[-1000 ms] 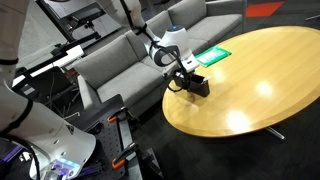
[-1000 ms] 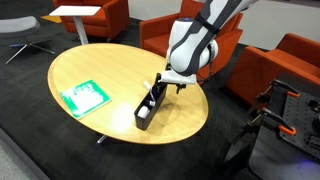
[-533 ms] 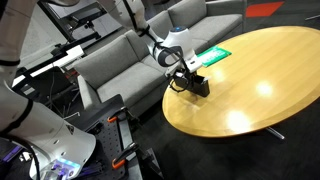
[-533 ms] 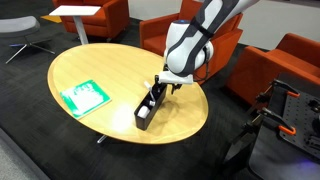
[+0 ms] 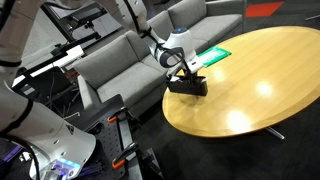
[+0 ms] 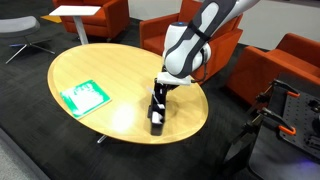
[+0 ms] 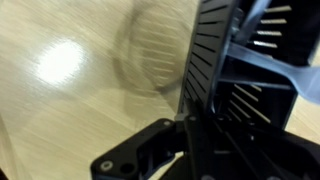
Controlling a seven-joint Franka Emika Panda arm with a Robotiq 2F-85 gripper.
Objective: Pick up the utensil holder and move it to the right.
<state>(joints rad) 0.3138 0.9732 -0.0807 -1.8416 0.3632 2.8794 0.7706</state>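
heads up: utensil holder (image 6: 157,114) sits right under gripper (image 6: 161,93), near table (image 6: 95,62) edge on arm's side, green card (image 6: 82,96) well apart. Wrist view: slatted wall (image 7: 205,70) runs straight between jaws, looks like they're pinched narrow on it, at one end of box. Long axis runs away from jaws, so far end sticks out unsupported. Can't tell if bottom's off wood. You'd want slow sideways carry, box may swing about grip.

small black rectangular utensil holder (image 6: 157,118) with slotted walls, round glossy light-wood table (image 6: 100,65) with pale glare patches, flat green rectangular card (image 6: 84,96) with white print, white-and-black robot arm (image 6: 185,45), orange armchairs (image 6: 295,60), grey sofa (image 5: 115,55), dark grey carpet (image 6: 30,130)
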